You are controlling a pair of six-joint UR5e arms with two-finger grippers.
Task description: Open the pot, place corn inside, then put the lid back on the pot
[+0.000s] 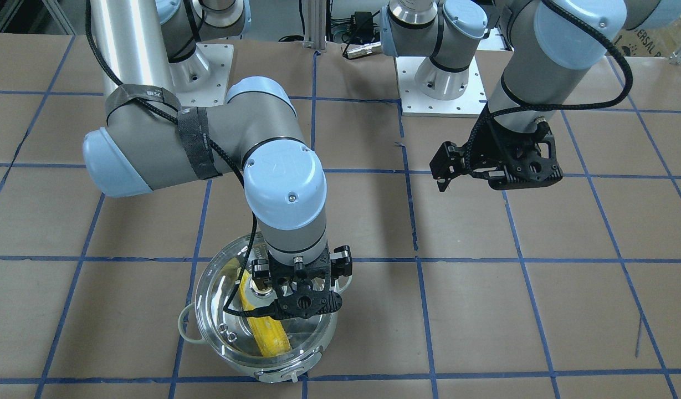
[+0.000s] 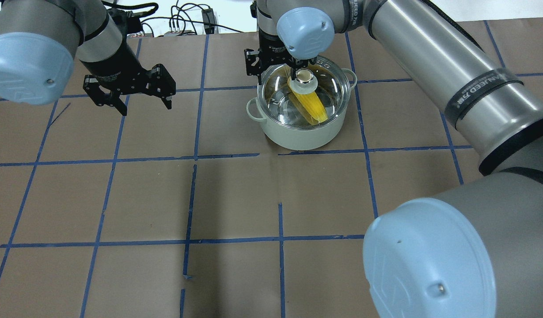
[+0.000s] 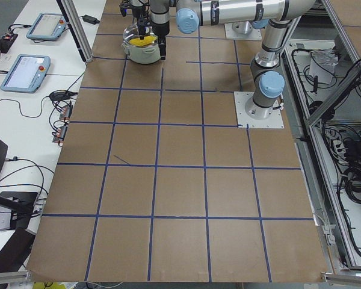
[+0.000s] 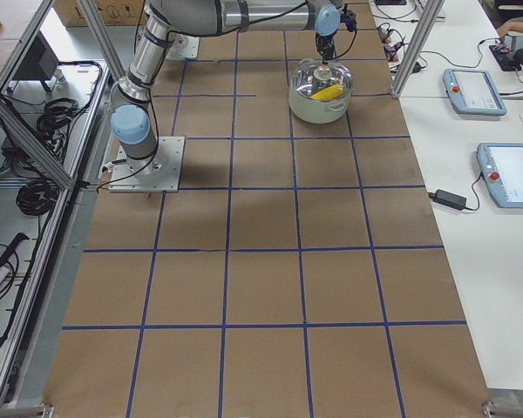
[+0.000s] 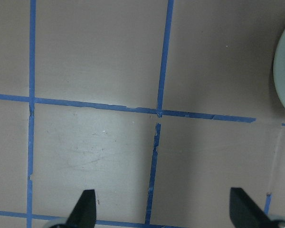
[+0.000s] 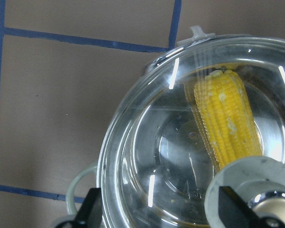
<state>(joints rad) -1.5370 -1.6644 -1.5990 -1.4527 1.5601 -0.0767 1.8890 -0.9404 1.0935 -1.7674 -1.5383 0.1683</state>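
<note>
The silver-white pot [image 2: 298, 137] stands at the table's far side, and it also shows in the front view [image 1: 274, 374]. The yellow corn [image 2: 313, 106] lies inside it, seen through the glass in the right wrist view [image 6: 228, 118]. The clear glass lid [image 2: 278, 95] sits on the pot's rim. My right gripper [image 6: 161, 209] hovers just over the lid with its jaws apart, and the shiny knob [image 6: 270, 213] lies beside one finger, not between them. My left gripper [image 2: 144, 105] is open and empty, raised above bare table well to the pot's left.
The table is brown paper with a blue tape grid [image 2: 280, 240]. The two arm bases [image 1: 440, 83] stand on metal plates at the robot's side. Tablets and cables [image 4: 510, 174] lie on the white side benches.
</note>
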